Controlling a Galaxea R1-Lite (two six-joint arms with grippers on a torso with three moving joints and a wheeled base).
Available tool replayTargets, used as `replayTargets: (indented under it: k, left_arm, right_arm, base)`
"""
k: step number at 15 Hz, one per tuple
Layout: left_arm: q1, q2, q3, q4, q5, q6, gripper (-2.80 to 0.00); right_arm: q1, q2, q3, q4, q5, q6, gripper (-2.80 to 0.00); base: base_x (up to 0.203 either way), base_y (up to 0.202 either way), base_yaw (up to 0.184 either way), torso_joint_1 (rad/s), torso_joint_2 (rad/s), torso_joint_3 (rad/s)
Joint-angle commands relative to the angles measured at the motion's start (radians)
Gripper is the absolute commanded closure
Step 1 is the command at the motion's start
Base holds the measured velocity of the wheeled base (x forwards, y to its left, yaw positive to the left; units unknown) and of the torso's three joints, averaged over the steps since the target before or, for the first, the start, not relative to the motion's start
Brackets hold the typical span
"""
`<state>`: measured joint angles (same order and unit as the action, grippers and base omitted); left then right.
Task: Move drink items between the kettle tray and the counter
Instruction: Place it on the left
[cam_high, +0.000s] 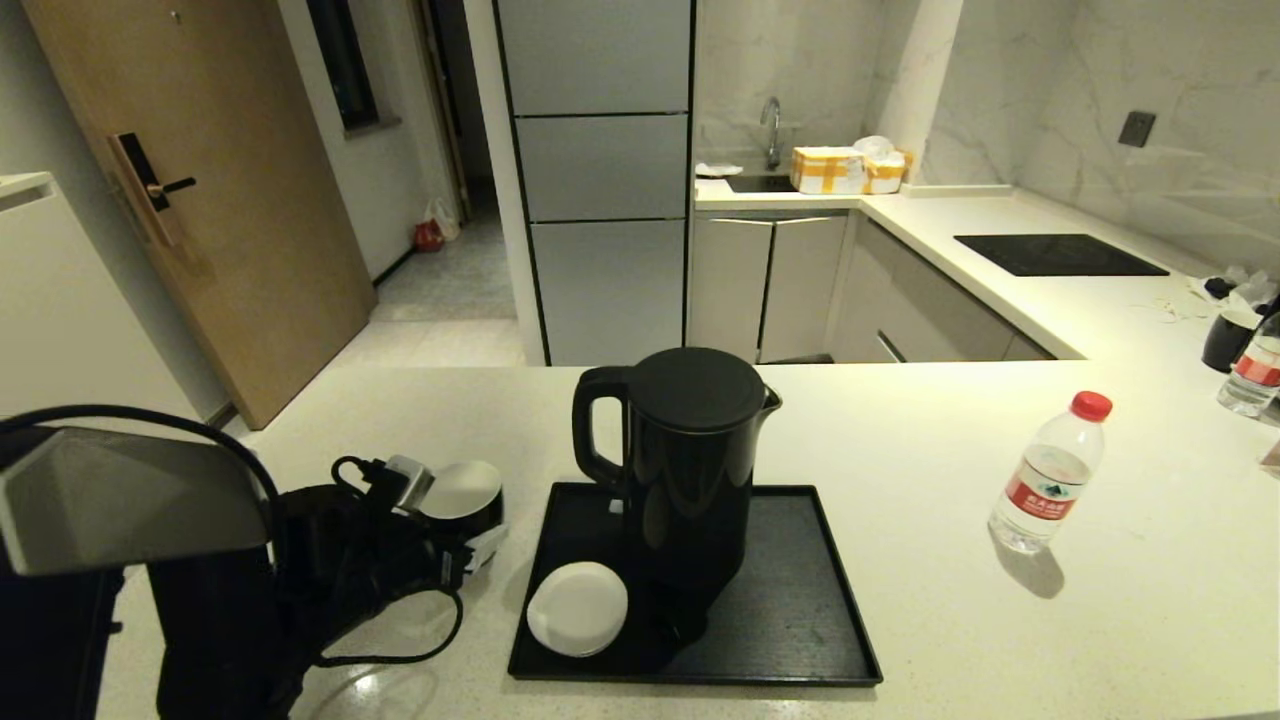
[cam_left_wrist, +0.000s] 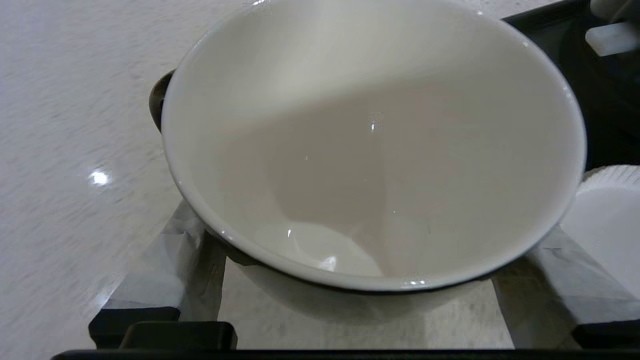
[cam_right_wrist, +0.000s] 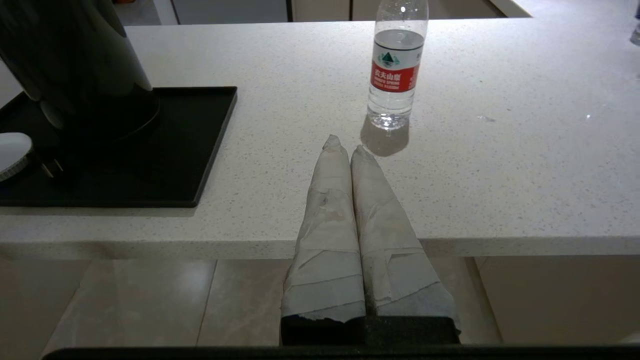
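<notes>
My left gripper (cam_left_wrist: 350, 280) clamps the cup (cam_left_wrist: 372, 145), lower left of the head view beside the tray (cam_high: 800, 620); I keep it level while my right gripper (cam_right_wrist: 350, 150) waits pressed shut.

A wooden door (cam_high: 200, 190) with a black lever lock stands beyond the left end effector (cam_high: 455, 520). Farther back rise 3 stacked grey cabinet panels (cam_high: 600, 170), a sink with a faucet (cam_high: 770, 130), marble-veined walls (cam_high: 1080, 90) with a dark wall socket (cam_high: 1137, 128), and pale glossy floor tiles (cam_high: 440, 340).
</notes>
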<state>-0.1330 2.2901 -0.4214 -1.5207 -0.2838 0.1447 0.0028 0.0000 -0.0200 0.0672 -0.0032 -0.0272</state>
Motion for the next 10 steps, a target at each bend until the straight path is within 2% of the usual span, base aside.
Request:
replayTargets:
  k: [1, 10]
  left_arm:
    - [-0.041, 0.043, -0.04, -0.009, 0.001, 0.001, 0.0]
    - [-0.05, 0.078, -0.054, -0.009, 0.006, 0.001, 0.0]
  right_arm:
    - [0.0, 0.002, 0.0, 0.0, 0.0, 0.0, 0.0]
    - [0.0, 0.002, 0.0, 0.0, 0.0, 0.0, 0.0]
  base:
    - [0.0, 0.0, 0.0, 0.0, 0.0, 0.0]
    - [0.0, 0.0, 0.0, 0.0, 0.0, 0.0]
